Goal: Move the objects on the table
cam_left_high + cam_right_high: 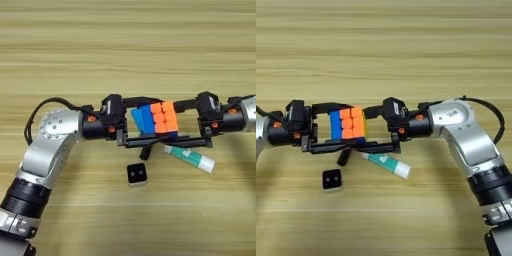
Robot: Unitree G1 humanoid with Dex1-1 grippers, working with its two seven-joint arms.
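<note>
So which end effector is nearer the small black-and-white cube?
Left. The left end effector is just above the small black-and-white cube; the right end effector is farther off, up and right of it.

No legible text or labels.

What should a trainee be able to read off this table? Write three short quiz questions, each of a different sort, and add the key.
1. True or false: the white-and-green glue-stick tube stands upright on the wooden table.
2. What sits between the left hand and the right hand, which meet at mid-table?
A. the multicoloured puzzle cube
B. the glue-stick tube
C. the small black cube
3. Fill in: the small black cube shows ___ white dots on top.

Key: 1 false, it lies on its side; 2 A; 3 two.
</note>
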